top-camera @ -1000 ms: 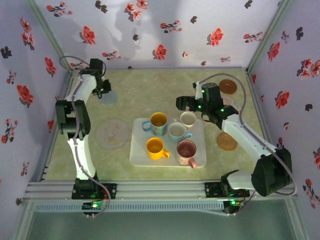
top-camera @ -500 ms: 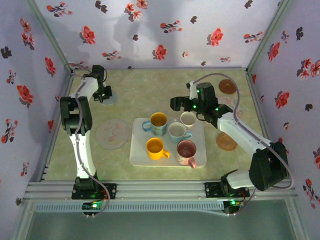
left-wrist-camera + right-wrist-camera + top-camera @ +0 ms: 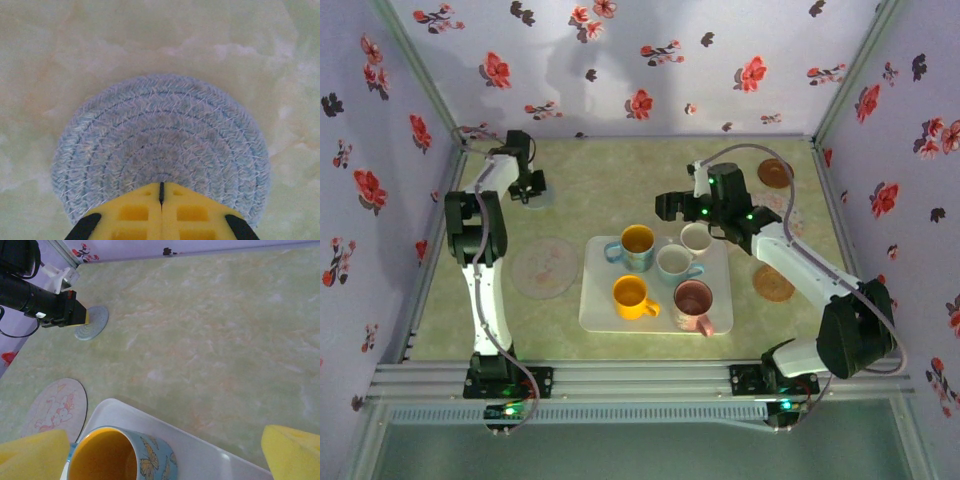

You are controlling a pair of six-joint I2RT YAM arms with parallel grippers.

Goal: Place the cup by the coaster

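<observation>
My left gripper [image 3: 161,192] is clenched, its yellow fingertips pressed together with nothing between them, over the middle of the blue woven coaster [image 3: 160,145] at the far left of the table [image 3: 620,170]. Whether it touches the weave I cannot tell. My right gripper [image 3: 665,207] is spread wide and empty, hanging above the butterfly cup [image 3: 120,455], the blue one with a yellow inside and butterflies printed on its side. That cup sits at the far left corner of the white tray [image 3: 600,315], well apart from the blue coaster. I count five cups on the tray: the butterfly cup, a white cup [image 3: 697,237], a pale cup [image 3: 675,262], a yellow cup [image 3: 630,293] and a pink cup [image 3: 694,300]. Five coasters: the blue one, a big pink coaster [image 3: 545,267] with a faint drawing just left of the tray, a brown coaster [image 3: 775,173] at the far right corner, a second brown coaster [image 3: 773,283] right of the tray, and another pink patterned one between the two brown ones. The tabletop is pale green with a marble pattern. Lilac walls [image 3: 620,60] with red and dark flowers close in three sides.
</observation>
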